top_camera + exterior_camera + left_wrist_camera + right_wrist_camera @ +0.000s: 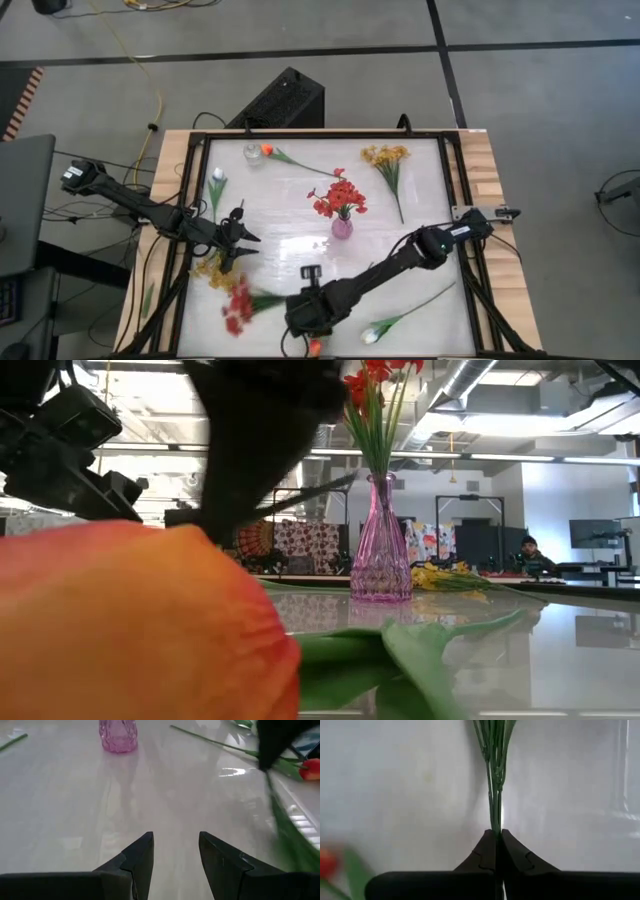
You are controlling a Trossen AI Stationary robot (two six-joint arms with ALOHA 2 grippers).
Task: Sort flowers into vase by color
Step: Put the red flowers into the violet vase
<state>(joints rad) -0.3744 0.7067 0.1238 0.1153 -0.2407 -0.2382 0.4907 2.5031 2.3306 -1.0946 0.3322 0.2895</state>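
The table [420, 200] carries a pink vase [342, 228] mid-table, already holding red blooms. The right gripper [496, 851], near the front edge, has its fingers clenched on a red spray [240, 306] by its stalks. Light, floppy; best held low on the stem. The left gripper [175, 851] hovers released at left.

Ahead of my left gripper's [175, 857] parted jaws the desk [75, 805] lies bare right up to the pink vase [118, 735], plenty of room there. Off to one side of those jaws the right arm [400, 258] cuts across, with an orange tulip [311, 768] beyond it. My right gripper [496, 842] has its jaws pinched on the red spray's stems [494, 770], open desk on both sides. A yellow spray [211, 270] lies just to the front-edge side of my left gripper.
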